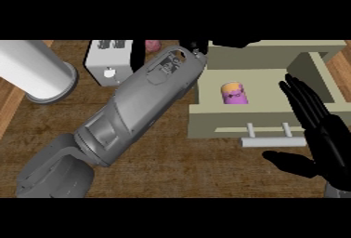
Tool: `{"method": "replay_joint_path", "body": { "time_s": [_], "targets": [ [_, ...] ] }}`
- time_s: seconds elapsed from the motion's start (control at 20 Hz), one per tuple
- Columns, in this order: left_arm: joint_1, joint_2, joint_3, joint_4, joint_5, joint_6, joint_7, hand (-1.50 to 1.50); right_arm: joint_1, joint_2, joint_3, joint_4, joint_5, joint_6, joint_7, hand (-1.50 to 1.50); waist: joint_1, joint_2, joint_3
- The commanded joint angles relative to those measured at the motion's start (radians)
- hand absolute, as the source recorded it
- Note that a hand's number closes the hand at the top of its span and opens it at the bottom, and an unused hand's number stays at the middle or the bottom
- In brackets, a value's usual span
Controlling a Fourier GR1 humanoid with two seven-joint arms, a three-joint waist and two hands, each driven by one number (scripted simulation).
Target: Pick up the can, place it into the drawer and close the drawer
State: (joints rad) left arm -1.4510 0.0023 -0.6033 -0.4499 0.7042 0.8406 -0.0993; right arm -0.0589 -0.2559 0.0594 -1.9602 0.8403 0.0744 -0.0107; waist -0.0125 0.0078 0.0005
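Item, nearest: right hand (322, 139), at the right edge, fingers straight and spread, pointing far, thumb out to the left, holding nothing. Just left of it: the drawer's pale bar handle (273, 142), on two short posts, its long axis running left to right. Behind that: drawer (205, 122), open, front face toward the robot. Inside it: can (234, 93), yellow and purple, standing near the front left of the compartment (already placed, by the look of it). The handle lies directly left of the right palm, so this hand seems the nearer one for the closing push away from the robot. Farther left: left forearm (130, 109), reaching diagonally far-right; left hand (195, 46) mostly hidden, fingers not readable.
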Motion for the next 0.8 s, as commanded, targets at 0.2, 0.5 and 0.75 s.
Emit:
{"method": "replay_joint_path", "body": {
  "time_s": [0.2, 0.5, 0.75],
  "targets": [
    [0.058, 0.088, 0.012, -0.090, -0.053, -0.031, 0.055, -1.50, -0.058, 0.038, 0.039, 0.266, 0.191, -0.161, -0.028, -1.50, 0.025, -0.009, 0.000],
    [0.072, 0.190, -0.023, -0.219, -0.090, -0.026, 0.197, -1.50, -0.204, 0.105, -0.006, 0.560, 0.228, -0.316, -0.053, -1.50, 0.052, -0.010, 0.000],
    [0.141, 0.269, -0.025, -0.348, -0.103, -0.047, 0.247, -1.50, -0.269, 0.106, -0.043, 0.724, 0.255, -0.396, -0.087, -1.50, 0.067, -0.011, 0.000]
  ]
}}
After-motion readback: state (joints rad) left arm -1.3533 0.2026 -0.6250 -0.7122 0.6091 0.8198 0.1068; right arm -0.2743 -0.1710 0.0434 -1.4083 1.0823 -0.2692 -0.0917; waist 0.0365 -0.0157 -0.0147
